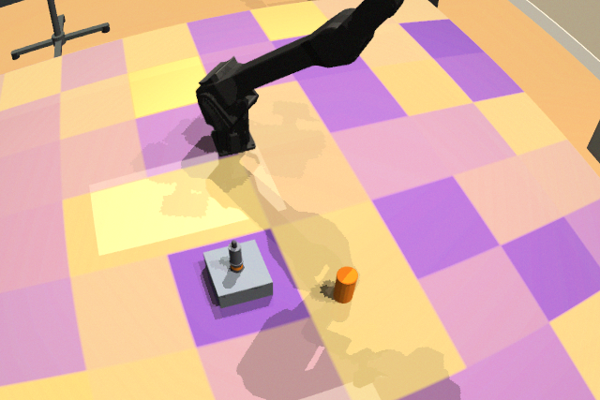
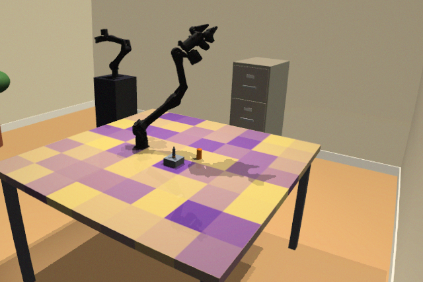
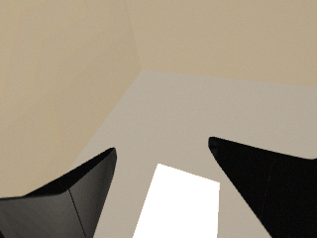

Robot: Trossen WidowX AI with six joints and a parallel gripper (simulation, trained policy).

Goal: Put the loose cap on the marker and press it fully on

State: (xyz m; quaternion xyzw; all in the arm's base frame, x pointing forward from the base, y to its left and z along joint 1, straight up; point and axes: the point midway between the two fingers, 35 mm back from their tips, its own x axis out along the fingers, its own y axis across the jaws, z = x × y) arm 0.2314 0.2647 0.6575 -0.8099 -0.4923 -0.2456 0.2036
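My claw (image 2: 212,28) (image 3: 163,147) gapes, upper middle of the exterior frame, aimed upward; the cap (image 1: 345,285) (image 2: 199,154) stands lower right of centre from above. Descending from this height, I could clip the marker (image 1: 234,254) (image 2: 173,152) or topple the cap.

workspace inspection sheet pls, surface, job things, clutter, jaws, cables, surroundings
surface: patchwork tabletop, yellow, pink and purple; shadows across it
job's things: marker upright in grey holder block, uncapped; orange cap standing on the tabletop beside the block
clutter: nothing seen
grippers: jaws open, holding nothing, raised high above the tabletop and tilted upward
cables: nothing seen
surroundings: second arm on a black pedestal; filing cabinet; plain walls
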